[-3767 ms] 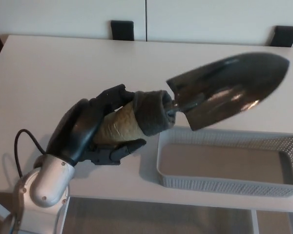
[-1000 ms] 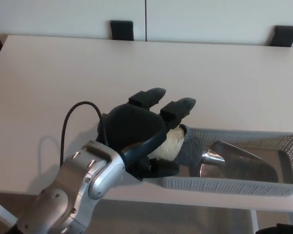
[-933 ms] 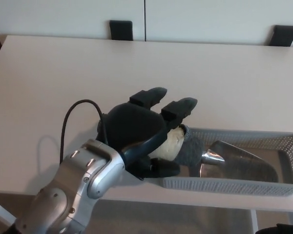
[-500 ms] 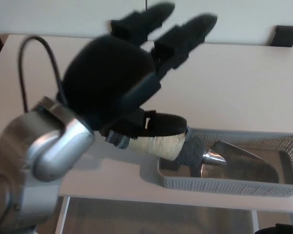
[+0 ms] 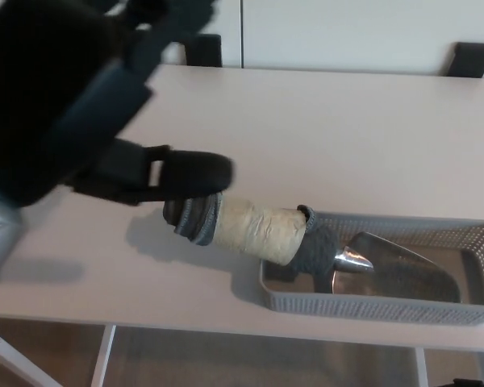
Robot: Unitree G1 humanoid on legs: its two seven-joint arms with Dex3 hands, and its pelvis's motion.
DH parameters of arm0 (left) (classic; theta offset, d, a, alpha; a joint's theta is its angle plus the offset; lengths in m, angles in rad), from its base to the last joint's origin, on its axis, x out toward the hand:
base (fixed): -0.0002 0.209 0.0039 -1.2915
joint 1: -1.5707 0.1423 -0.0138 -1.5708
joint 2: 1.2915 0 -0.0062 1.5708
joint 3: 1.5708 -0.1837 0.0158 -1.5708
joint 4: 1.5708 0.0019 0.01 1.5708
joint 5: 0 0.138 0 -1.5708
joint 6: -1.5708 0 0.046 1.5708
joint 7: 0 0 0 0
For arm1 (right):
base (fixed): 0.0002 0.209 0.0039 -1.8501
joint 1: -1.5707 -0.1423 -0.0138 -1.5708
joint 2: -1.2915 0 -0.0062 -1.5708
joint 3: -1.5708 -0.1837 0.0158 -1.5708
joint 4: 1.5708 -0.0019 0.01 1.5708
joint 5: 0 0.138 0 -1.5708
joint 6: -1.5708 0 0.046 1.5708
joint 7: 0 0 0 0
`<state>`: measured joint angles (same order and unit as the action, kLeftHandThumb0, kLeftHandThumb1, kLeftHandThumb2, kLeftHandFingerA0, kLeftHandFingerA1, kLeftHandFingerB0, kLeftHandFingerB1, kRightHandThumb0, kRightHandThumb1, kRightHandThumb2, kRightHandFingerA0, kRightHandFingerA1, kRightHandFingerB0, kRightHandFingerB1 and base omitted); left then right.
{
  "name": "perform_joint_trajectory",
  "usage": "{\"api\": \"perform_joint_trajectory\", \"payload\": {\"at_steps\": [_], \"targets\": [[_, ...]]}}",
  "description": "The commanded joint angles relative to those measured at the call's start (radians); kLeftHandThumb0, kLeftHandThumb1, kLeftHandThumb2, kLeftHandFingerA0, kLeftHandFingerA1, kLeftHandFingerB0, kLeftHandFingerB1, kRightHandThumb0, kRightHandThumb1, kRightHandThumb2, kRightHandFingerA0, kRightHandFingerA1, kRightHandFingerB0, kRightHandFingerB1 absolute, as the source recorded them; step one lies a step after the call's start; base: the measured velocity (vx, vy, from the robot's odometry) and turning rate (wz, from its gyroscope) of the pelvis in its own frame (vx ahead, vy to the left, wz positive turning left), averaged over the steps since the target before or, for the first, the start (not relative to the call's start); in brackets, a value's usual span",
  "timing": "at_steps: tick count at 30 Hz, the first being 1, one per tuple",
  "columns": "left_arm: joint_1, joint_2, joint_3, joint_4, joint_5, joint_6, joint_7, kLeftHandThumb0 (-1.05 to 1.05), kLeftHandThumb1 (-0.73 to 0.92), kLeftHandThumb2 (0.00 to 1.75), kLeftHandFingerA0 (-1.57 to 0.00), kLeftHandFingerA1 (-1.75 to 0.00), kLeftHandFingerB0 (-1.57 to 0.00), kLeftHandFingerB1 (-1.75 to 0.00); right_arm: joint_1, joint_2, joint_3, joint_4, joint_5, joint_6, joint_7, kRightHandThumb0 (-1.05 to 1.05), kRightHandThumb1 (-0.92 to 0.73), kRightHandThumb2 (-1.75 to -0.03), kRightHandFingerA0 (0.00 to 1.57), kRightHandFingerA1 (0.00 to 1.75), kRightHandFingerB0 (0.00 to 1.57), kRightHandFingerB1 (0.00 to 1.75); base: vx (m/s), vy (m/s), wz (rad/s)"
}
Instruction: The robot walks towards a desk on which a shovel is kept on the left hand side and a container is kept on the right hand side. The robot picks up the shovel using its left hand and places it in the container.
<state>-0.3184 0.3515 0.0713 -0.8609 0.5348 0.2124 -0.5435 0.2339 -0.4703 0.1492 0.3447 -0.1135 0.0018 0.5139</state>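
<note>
The shovel lies with its dark metal blade (image 5: pixel 399 270) inside the grey mesh container (image 5: pixel 476 242) at the table's front right. Its tan handle (image 5: pixel 254 230), capped in grey at both ends, sticks out over the container's left rim onto the table. My left hand (image 5: pixel 64 97) is large and blurred at the upper left, close to the camera and lifted clear of the handle. Its thumb (image 5: pixel 181 173) juts right above the handle's end, and the hand is open and holds nothing. A dark sliver of my right hand shows at the bottom right corner.
The pale desk (image 5: pixel 347 137) fills most of the view. Two small black pieces stand at its far edge against a white wall. The desk's front edge runs just below the container, with floor beneath.
My left hand has let go of the shovel handle and risen up and to the left, toward the camera. The shovel stays in the container with its handle over the rim.
</note>
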Motion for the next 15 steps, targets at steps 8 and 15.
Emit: {"api": "perform_joint_trajectory", "payload": {"at_steps": [8,15], "targets": [[0.904,-0.023,0.96,0.147,-1.428,-0.03,-0.75,-0.94,0.56,0.98,-0.12,-0.11,-0.03,-0.28,0.115,-0.017,0.015,0.121,-0.039,-0.088,-0.046,-0.44,-0.73,-0.62,0.29,0.4,0.25,0.34,0.0,0.0,0.0],[1.079,-0.004,1.034,0.248,-1.48,0.007,-1.018,-0.91,0.73,1.12,-0.02,-0.45,-0.07,-0.46,0.141,0.014,-0.031,0.125,0.015,-0.065,-0.057,-0.43,-0.64,-0.74,0.28,0.47,0.21,0.41,0.0,0.0,0.0]]}}
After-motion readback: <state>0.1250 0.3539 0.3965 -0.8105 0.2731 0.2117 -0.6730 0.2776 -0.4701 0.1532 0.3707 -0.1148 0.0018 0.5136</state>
